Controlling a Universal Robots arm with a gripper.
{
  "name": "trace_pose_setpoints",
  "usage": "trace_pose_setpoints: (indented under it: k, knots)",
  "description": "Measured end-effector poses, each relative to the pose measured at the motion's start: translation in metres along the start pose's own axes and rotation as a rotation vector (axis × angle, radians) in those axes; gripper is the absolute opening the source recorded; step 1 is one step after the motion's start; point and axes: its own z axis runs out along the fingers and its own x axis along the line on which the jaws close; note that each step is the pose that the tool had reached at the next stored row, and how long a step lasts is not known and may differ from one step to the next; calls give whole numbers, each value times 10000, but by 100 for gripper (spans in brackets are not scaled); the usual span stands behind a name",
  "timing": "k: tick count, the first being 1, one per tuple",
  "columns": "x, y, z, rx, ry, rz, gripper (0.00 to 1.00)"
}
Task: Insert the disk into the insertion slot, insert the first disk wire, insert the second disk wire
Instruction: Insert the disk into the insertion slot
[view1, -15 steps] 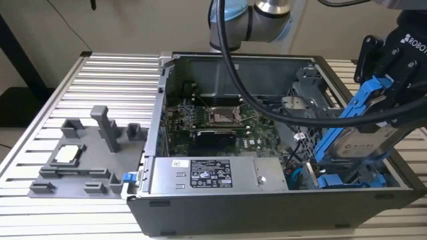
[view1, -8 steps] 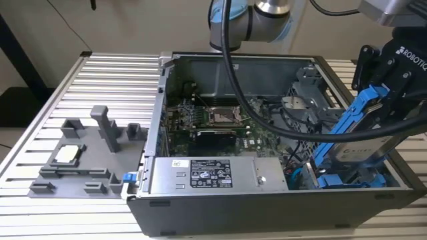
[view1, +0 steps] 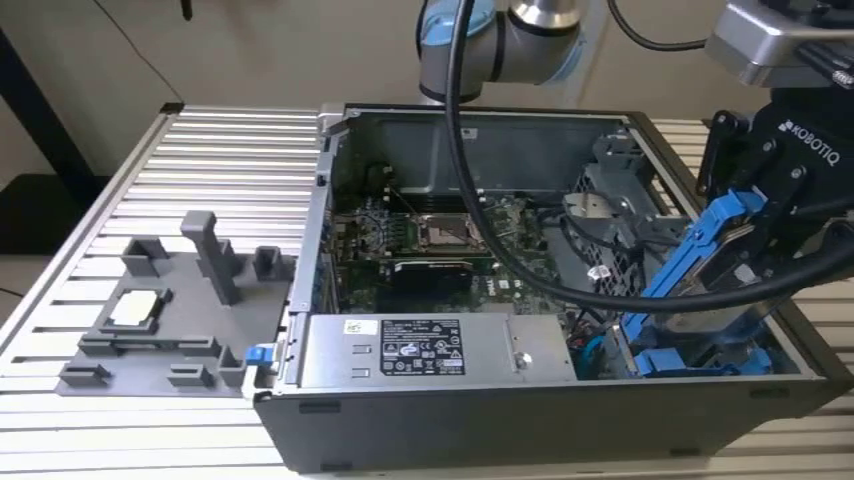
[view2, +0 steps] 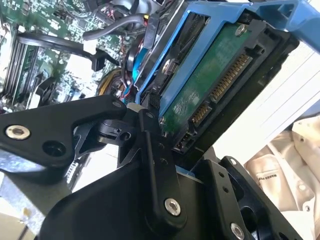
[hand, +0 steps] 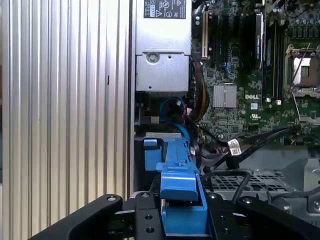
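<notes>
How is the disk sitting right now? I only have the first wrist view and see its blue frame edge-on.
Observer: In the exterior view the disk is steeply tilted over the open case, at its corner on the exterior view's right, lower end pointing down into it.
Operator: Which face is exposed?
Observer: In the second wrist view its green circuit board, with the connector pins, faces that camera.

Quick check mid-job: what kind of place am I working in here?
Probably a robotics test bench: an open computer case sits on a slotted aluminium table beside a grey fixture tray.
</notes>
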Motion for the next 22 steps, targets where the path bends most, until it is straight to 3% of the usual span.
trace_pose_setpoints:
  k: [13,22]
  knots:
    - [-12,-49,131,0,-6,0,33]
    - [-95,-63,284,1,-20,-1,33]
